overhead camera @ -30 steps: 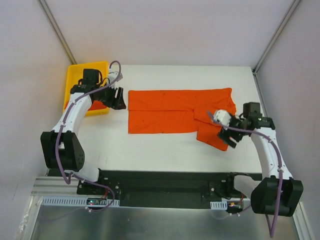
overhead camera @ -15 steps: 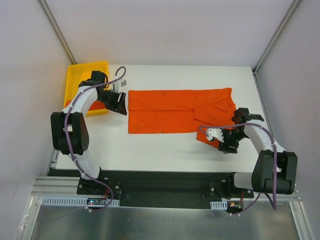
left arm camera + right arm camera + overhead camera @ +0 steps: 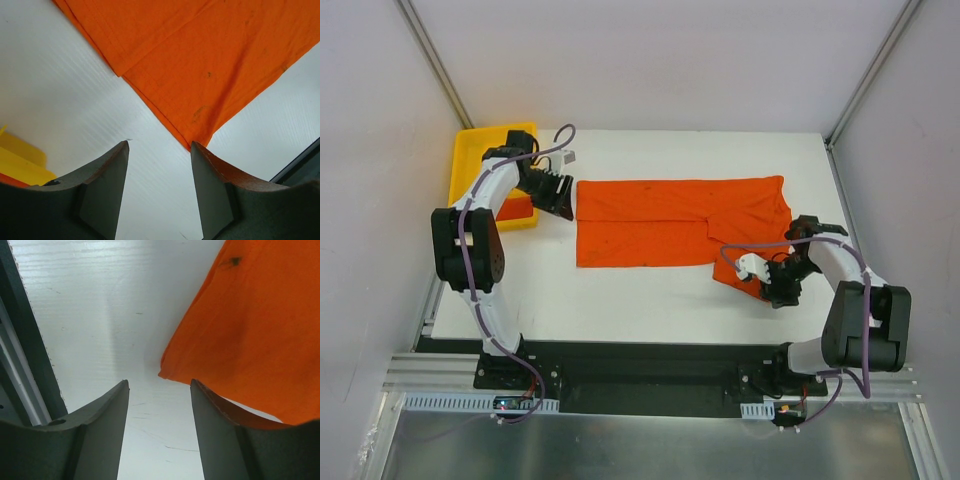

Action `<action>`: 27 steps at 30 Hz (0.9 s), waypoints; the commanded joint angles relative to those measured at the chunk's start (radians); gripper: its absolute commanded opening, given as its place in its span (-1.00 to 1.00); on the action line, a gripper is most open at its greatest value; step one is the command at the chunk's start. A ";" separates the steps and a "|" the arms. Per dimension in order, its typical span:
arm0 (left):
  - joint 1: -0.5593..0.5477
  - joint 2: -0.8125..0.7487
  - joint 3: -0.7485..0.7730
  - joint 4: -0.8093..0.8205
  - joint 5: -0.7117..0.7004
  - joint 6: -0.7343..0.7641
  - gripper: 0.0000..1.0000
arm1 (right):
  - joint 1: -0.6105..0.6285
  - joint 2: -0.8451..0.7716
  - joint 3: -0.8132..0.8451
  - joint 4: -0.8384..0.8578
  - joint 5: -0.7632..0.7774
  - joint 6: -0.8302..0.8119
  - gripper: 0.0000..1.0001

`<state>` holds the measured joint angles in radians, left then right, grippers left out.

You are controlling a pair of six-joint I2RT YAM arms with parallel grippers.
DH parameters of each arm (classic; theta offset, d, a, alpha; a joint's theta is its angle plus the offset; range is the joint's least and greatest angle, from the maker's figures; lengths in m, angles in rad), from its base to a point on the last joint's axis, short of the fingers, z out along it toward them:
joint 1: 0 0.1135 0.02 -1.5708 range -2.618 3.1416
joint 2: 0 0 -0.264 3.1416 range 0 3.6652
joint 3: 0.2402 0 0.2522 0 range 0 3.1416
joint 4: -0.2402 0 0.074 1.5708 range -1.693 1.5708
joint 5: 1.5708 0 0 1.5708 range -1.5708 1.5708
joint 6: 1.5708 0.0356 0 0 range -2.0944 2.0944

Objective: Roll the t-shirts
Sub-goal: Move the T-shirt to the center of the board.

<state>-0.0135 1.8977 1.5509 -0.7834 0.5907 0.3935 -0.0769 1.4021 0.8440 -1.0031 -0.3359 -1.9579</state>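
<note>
Fingers of the right gripper (image 3: 159,384) stand parted, released, with nothing clasped between them. They sit low over the white table (image 3: 650,290), toward its near right corner and just beyond the black rail (image 3: 650,365) that runs along the near edge. In the right wrist view a corner of the orange t-shirt (image 3: 660,220) reaches into the gap ahead of the fingertips, and the right-hand finger overlaps the cloth's hem; whether it touches the cloth cannot be told.

The t-shirt lies flat across the middle of the table as a long band running left to right. One layer is folded over another, and a flap at its right end spreads toward the near right corner. A few small dark specks mark the cloth.

At the shirt's left end, the left gripper (image 3: 160,145) is also released, its fingers apart and empty. The near left corner of the cloth points into the gap, just beside the tip of one finger.

Beyond it, a yellow plastic tray (image 3: 470,150) sits at the far left corner of the table, with some orange cloth (image 3: 518,210) lying inside.
</note>
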 commanded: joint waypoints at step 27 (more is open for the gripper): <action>-0.115 0.086 -0.060 -0.137 -0.072 -0.154 0.00 | -0.024 0.001 -0.143 0.290 0.040 -0.024 -0.99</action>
<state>-0.0696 1.9556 1.4895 -0.8963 0.5457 0.2657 -0.1078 1.3685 0.6930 -0.6933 -0.3225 -1.9755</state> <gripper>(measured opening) 0.519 0.019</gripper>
